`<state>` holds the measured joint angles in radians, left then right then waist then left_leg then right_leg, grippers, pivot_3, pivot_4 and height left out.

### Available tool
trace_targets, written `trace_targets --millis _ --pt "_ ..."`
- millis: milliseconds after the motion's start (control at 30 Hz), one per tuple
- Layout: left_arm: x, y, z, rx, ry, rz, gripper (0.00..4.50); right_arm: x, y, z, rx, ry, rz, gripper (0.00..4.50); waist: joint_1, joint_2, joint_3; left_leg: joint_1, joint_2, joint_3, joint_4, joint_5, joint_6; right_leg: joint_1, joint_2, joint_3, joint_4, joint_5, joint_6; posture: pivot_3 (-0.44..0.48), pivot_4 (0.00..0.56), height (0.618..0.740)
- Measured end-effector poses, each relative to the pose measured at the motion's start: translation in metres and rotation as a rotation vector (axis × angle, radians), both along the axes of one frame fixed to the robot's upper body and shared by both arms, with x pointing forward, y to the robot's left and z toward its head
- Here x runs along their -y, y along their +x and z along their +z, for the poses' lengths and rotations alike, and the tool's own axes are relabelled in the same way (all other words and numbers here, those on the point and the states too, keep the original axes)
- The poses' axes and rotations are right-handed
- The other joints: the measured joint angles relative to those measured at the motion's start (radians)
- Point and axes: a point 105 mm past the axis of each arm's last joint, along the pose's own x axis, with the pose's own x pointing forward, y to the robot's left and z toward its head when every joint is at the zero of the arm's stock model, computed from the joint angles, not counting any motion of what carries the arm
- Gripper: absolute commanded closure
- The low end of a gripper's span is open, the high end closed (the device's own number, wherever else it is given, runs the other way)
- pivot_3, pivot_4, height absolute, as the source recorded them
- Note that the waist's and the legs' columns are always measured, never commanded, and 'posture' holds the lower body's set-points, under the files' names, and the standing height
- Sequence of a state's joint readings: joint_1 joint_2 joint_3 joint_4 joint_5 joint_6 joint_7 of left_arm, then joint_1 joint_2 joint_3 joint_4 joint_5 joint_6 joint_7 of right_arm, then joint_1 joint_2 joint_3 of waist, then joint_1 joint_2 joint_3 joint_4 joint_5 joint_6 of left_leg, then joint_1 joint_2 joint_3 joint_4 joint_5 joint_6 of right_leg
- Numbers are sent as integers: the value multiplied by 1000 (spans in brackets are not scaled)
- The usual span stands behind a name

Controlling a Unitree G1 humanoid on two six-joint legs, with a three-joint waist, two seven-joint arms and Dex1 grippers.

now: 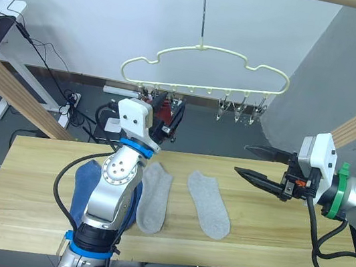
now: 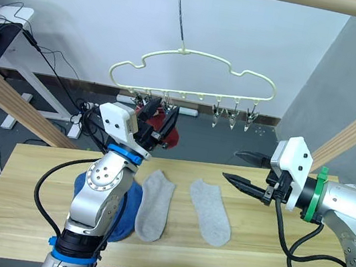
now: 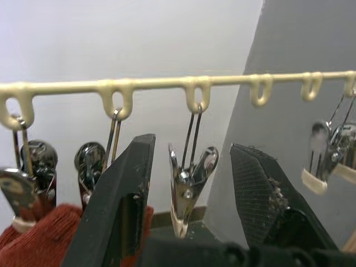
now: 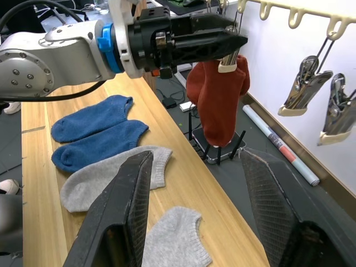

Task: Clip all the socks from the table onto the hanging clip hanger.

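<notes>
Left wrist view: my left gripper (image 3: 192, 183) spread around a free clip (image 3: 189, 189), red socks (image 4: 218, 100) hung beside; right gripper (image 1: 254, 162) apart over the tabletop's (image 1: 272, 223) right end.

The hanger (image 1: 205, 70) hangs above and behind the table (image 1: 272, 223), and two socks (image 4: 218, 94) hang from clips at its left end. Four more socks lie on the table below it: a pair (image 4: 94, 133) at the left, overlapping, then one (image 1: 154, 195) beside them and another (image 1: 208, 203) to the right, apart.
</notes>
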<state>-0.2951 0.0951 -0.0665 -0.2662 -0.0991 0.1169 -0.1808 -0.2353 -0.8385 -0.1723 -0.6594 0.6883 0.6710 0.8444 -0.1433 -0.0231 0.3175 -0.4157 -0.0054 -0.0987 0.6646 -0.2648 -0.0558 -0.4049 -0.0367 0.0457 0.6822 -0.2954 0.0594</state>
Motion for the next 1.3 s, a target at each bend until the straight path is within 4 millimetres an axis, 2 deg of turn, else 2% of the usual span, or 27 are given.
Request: trace_targets --millis 200,567,667,800,1033,1167,1300 --pt "-2 4 8 12 -6 27 2150 1 1 0 -3 1 -2 1909 0 0 0 0 0 0 0 0 0 0 0 0 0 0 0 -319 313 740" --pt "-3 5 7 1 -11 39 2150 1 1 0 -4 2 -3 1909 -1 0 0 0 0 0 1 0 0 0 0 0 0 0 0 -319 313 740" --pt "-3 6 7 -1 -12 40 2623 1 1 0 -4 3 -4 1909 -1 0 0 0 0 0 1 0 0 0 0 0 0 0 0 -316 312 740" --pt "-3 6 7 -5 -13 38 3557 1 1 0 -4 3 -4 1909 -1 0 0 0 0 0 1 0 0 0 0 0 0 0 0 -316 312 740" --pt "-2 5 8 -4 -16 34 4477 -1 1 -1 -7 8 0 1909 -1 0 0 0 0 0 1 0 0 0 0 0 1 0 0 -309 309 740" --pt "-3 4 9 -4 -17 33 4493 -4 2 -5 -18 17 -1 1909 -1 0 0 0 0 0 1 0 0 0 0 0 1 0 0 -309 309 740" --pt "-3 4 9 -11 -18 26 4500 -12 7 -20 -52 29 -57 1074 0 0 0 0 0 0 1 0 0 0 0 0 1 0 0 -295 316 740"
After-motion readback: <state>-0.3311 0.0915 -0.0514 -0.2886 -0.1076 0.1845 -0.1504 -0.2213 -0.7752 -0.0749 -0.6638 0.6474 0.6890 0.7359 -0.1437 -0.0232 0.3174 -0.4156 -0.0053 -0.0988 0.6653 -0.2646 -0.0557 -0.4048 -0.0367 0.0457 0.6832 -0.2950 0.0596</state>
